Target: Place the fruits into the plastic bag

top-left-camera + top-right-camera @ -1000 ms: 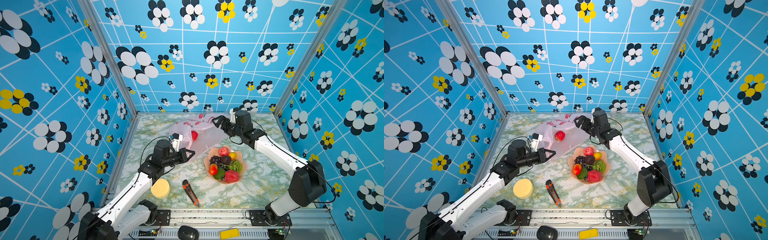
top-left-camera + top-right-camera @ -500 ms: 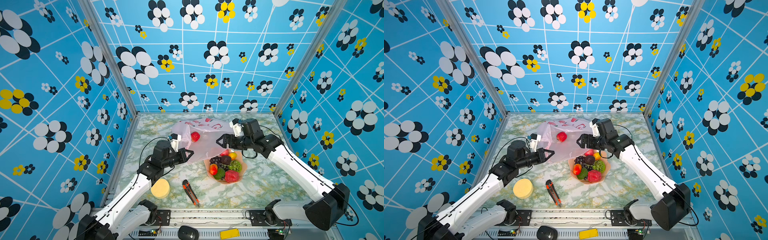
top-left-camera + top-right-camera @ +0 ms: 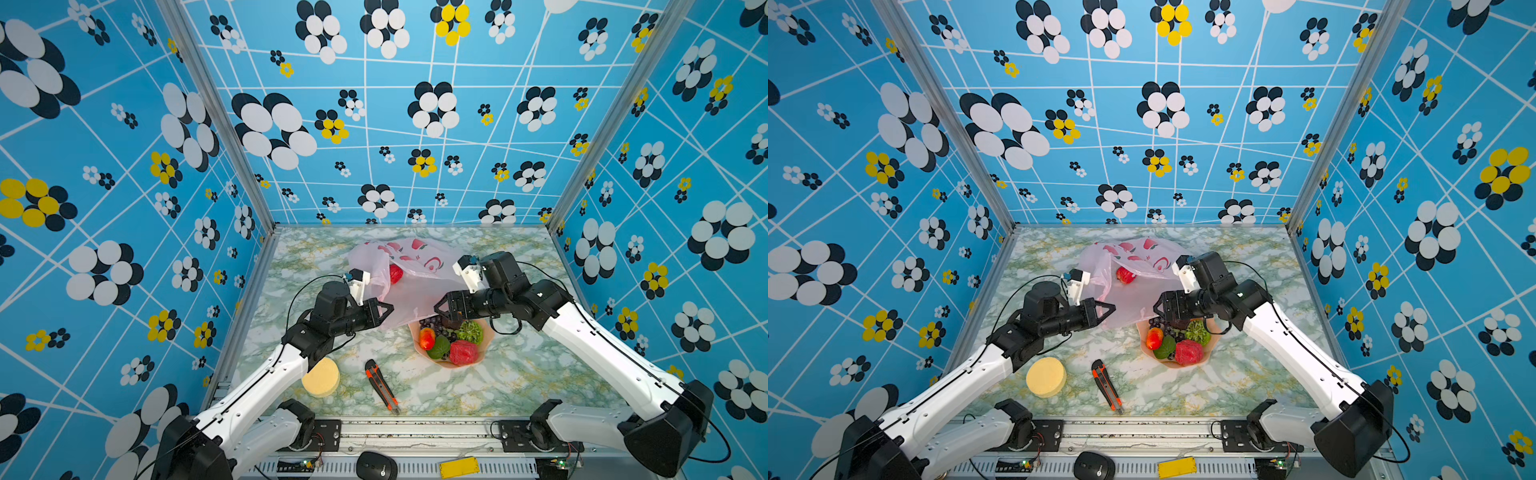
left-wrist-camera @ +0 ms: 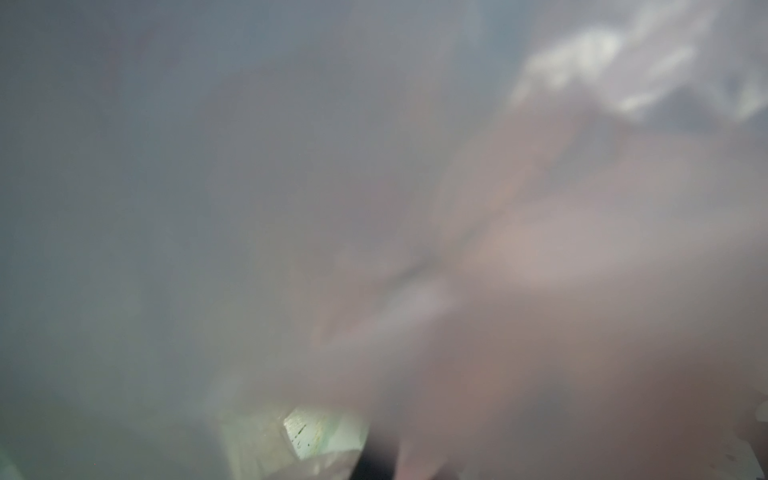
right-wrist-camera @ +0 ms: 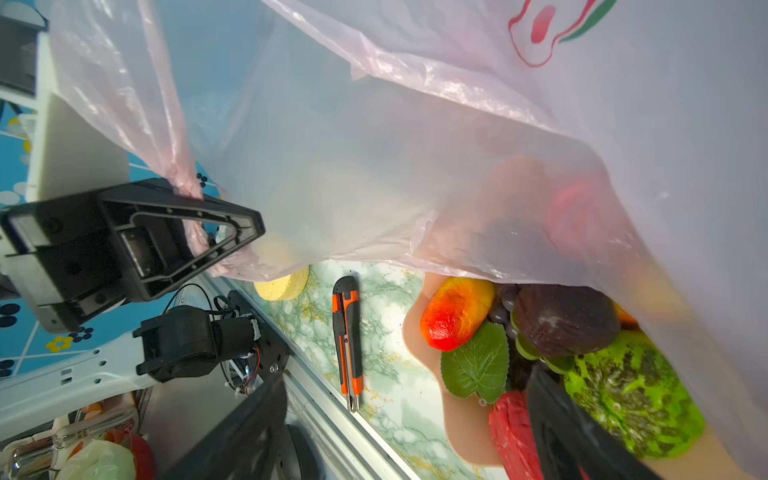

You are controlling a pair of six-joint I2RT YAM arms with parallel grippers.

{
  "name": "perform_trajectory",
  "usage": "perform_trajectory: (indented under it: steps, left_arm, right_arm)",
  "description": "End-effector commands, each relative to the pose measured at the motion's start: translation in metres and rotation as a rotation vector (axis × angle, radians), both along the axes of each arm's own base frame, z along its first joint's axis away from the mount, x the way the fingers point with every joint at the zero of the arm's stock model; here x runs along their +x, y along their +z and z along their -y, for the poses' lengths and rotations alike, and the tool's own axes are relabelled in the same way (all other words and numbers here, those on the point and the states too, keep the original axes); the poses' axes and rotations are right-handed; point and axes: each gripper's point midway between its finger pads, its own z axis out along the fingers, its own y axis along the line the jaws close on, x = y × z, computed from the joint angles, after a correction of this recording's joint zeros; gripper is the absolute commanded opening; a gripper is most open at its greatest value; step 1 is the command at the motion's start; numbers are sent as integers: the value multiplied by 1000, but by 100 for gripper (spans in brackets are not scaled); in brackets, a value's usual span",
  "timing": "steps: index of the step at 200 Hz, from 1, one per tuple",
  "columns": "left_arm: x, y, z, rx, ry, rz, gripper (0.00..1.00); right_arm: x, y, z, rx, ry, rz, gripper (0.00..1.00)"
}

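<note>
Left tool (image 3: 384, 309): jaws closed, pinching a bunched edge of the plastic bag (image 3: 415, 286) and holding it up off the worktop (image 3: 519, 374).
Right tool (image 3: 441, 311): jaws wide apart, and we see nothing held between them. It hangs over the far side of the bowl (image 3: 451, 363), above the bag's loose hem.
Right finger (image 5: 557, 424): well above the red bumpy fruit (image 5: 513, 436) and the green spiky fruit (image 5: 631, 399), clear of them.
Plastic bag: back middle of the worktop, its near hem draped over the bowl's far side.
Fruit in bag: one red fruit (image 3: 395, 273), showing through the film.
Fruits in bowl: mango (image 3: 427, 338), grapes (image 3: 432, 323) and a green leaf (image 3: 439, 348), beside the two already named.
Front of worktop: yellow sponge (image 3: 321, 377) and orange utility knife (image 3: 382, 386), left of the bowl and apart from each other.
Left wrist view: only blurred pale film over the lens.
</note>
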Motion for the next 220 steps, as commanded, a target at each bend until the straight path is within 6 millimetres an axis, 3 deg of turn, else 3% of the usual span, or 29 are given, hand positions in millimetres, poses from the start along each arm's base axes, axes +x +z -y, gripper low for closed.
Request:
perform_trajectory:
  steps: [1, 24, 52, 72, 102, 144, 164, 193, 220]
  left_arm:
    - [6, 7, 8, -14, -3, 23, 0]
    - [5, 9, 14, -11, -17, 31, 0]
    - [4, 7, 13, -6, -14, 32, 0]
    - [3, 6, 12, 1, -10, 32, 0]
    - [3, 6, 10, 2, -3, 34, 0]
    - [4, 11, 8, 9, 12, 41, 0]
    - [4, 13, 6, 11, 23, 47, 0]
    - [4, 13, 5, 12, 25, 46, 0]
    - [4, 11, 4, 15, 34, 41, 0]
  right_arm:
    - [-1, 46, -32, 292, 74, 109, 92]
    - [-8, 68, -59, 468, 164, 83, 95]
    - [-13, 68, -77, 448, 241, 83, 98]
    - [-9, 70, -74, 404, 230, 126, 99]
    - [-9, 93, -69, 431, 225, 214, 99]
    - [-30, 119, -58, 442, 282, 276, 99]
    - [-39, 109, -44, 329, 286, 261, 98]
    - [-47, 67, -11, 38, 260, 162, 92]
    - [-48, 33, 15, -126, 183, 69, 81]
